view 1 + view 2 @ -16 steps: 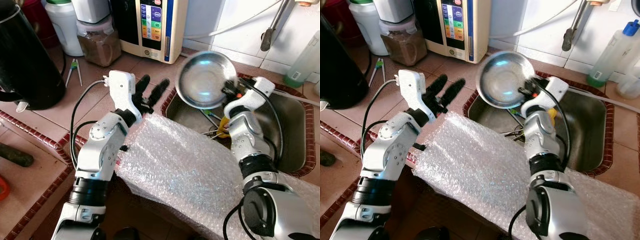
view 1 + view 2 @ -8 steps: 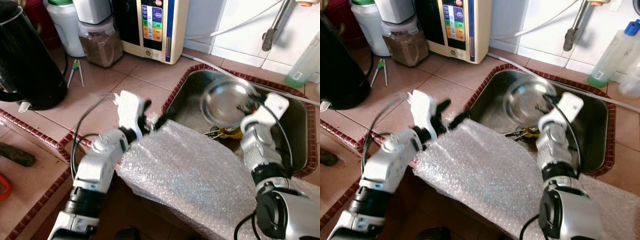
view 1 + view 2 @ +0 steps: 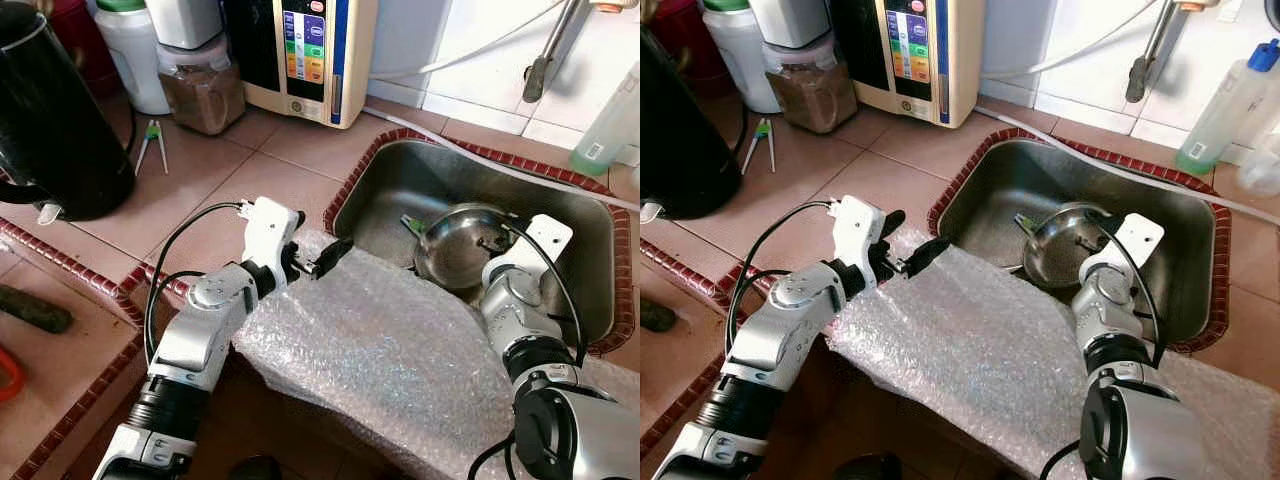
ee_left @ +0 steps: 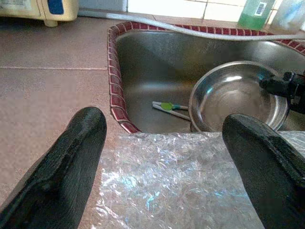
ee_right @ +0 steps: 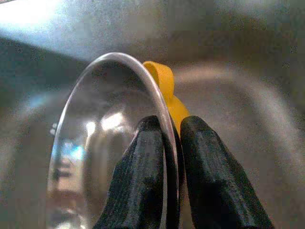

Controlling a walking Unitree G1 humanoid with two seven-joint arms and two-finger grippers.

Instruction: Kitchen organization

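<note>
The steel bowl [image 3: 462, 243] sat inside the sink [image 3: 390, 190], toward its right half, tilted with its open side facing up and left. My right gripper [image 5: 167, 143] was clamped on the bowl's rim, one finger inside and one outside. A yellow item [image 5: 164, 81] lay just behind the rim, touching or nearly touching it; I could not tell what it was. A utensil with a green part [image 4: 167, 106] lay on the sink floor just left of the bowl.

My left gripper [image 3: 315, 258] hovered at the sink's front-left corner, above the far-left corner of the bubble wrap [image 3: 390, 350], fingers [image 4: 66, 157] spread wide apart and holding nothing. The bubble wrap draped over the counter's front edge and covered the sink's front rim.

On the counter [image 3: 200, 190] left of the sink: a black kettle [image 3: 50, 110] at the far left edge, and tongs [image 3: 152, 140] near it. A brown-filled jar [image 3: 200, 85] and a cream appliance with a coloured panel [image 3: 305, 55] stood along the back. A green bottle [image 3: 1220, 100] stood behind the sink's back-right corner.
</note>
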